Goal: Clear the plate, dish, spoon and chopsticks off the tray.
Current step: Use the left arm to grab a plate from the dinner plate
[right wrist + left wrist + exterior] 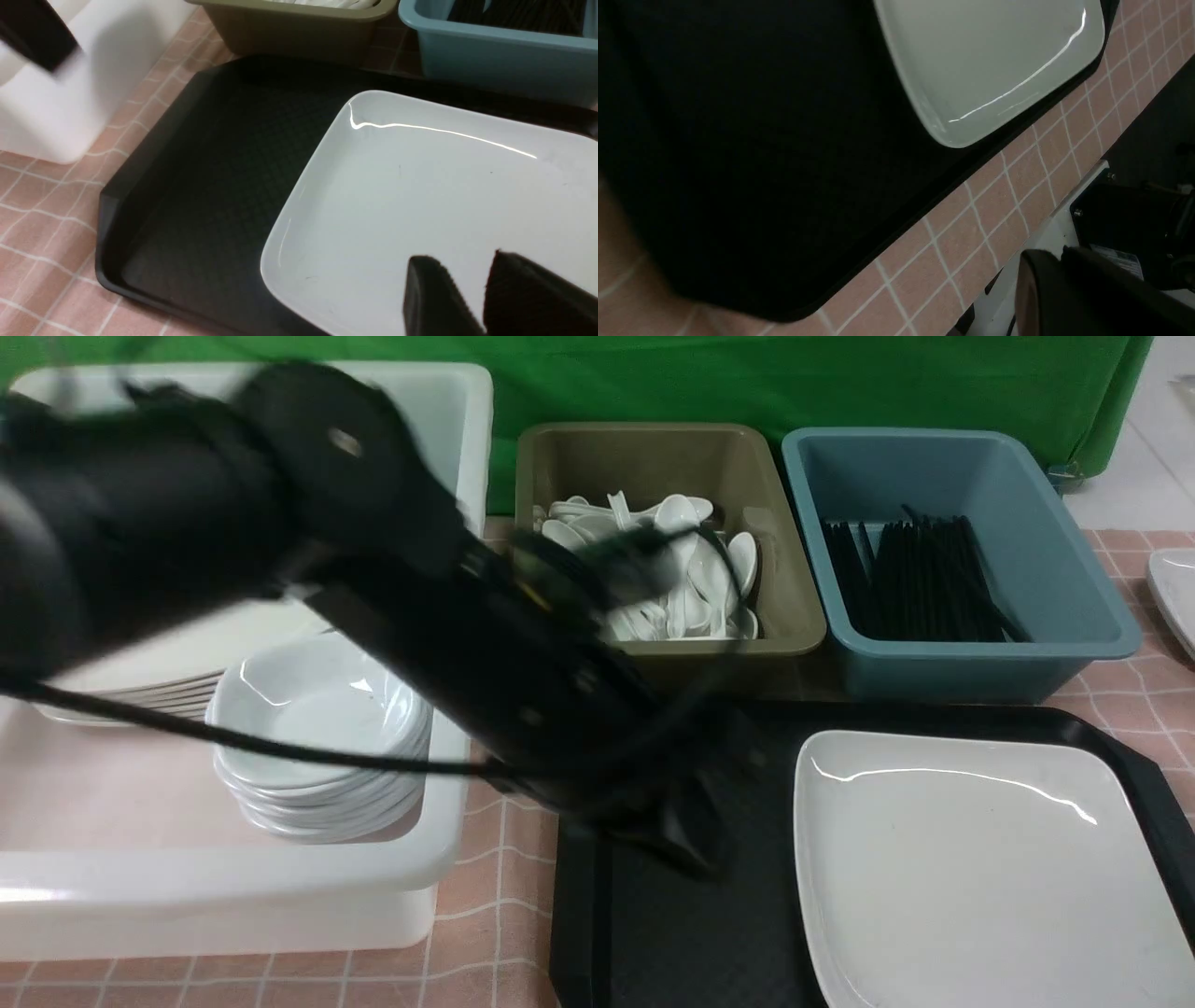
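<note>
plate [980, 859]: sole piece on tray [653, 943], in its 3 o'clock half. right claw [460, 257]: parted, empty, over plate, likely placed for pickup. left claw [1057, 254]: closed, empty, above tray's 9 o'clock side.

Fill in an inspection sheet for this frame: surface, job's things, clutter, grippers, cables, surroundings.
Surface: pink checked cloth.
Job's things: plate on tray; nothing else seen on it.
Clutter: white tub of stacked crockery left of tray; olive tub of spoons and blue tub of chopsticks behind it.
Grippers: left gripper above tray beside plate, fingers together, empty; right gripper open over plate, empty.
Cables: black cable off left arm crosses white tub.
Surroundings: green backdrop.
</note>
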